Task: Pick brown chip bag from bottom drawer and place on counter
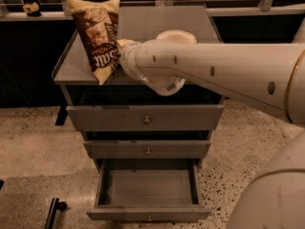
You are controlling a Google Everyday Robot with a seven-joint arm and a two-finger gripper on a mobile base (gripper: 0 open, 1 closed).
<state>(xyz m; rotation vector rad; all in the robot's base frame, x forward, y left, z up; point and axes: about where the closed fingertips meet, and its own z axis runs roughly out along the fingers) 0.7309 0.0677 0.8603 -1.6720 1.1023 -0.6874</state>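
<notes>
Brown chip bag [98, 35] stands upright above the counter [190, 20], apparently touched by the half-hidden hand [119, 50].

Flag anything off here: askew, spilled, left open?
Nothing spilled or damaged. The brown chip bag stands on end, tilted, over the front-left edge of the counter, with the claw against its right side; whether it rests there I cannot tell. The bottom drawer is pulled out, nothing showing inside.

Gripper [119, 54] at brown chip bag [97, 37] blocks counter [159, 18] left; right side, bottom drawer [147, 187] free.
</notes>
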